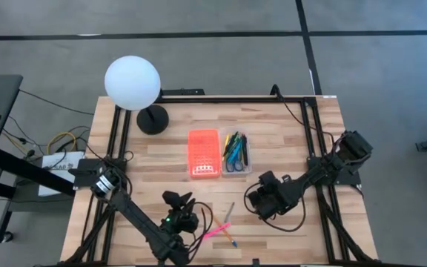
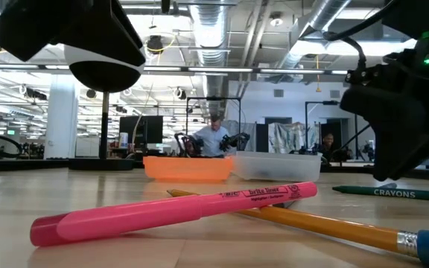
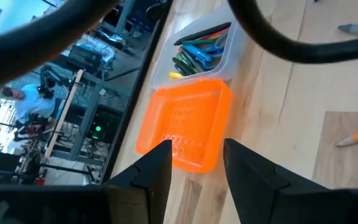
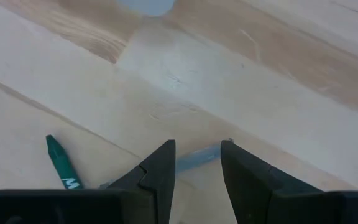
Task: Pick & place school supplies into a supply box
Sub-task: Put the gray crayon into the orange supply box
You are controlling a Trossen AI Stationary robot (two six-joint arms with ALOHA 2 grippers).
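Observation:
The supply box lies open at the table's middle. Its orange lid (image 1: 204,153) and its clear tray (image 1: 235,152), which holds several pens and the blue-handled scissors, rest flat side by side. A pink highlighter (image 1: 215,232), a yellow pencil (image 1: 230,237) and a grey marker (image 1: 228,213) lie loose near the front edge. My left gripper (image 1: 176,199) is open and hovers near the front, pointing at the lid (image 3: 185,124). My right gripper (image 4: 197,155) is open and low over the table, right of the loose pens. Its fingers straddle a grey-blue pen (image 4: 194,160), and a green crayon (image 4: 61,163) lies beside it.
A white globe lamp (image 1: 132,81) on a dark base (image 1: 153,119) stands at the far left of the table. Black rails run along the table's left, right and far edges. Bare wood lies between the box and the loose pens. A person sits in the room far behind (image 2: 214,138).

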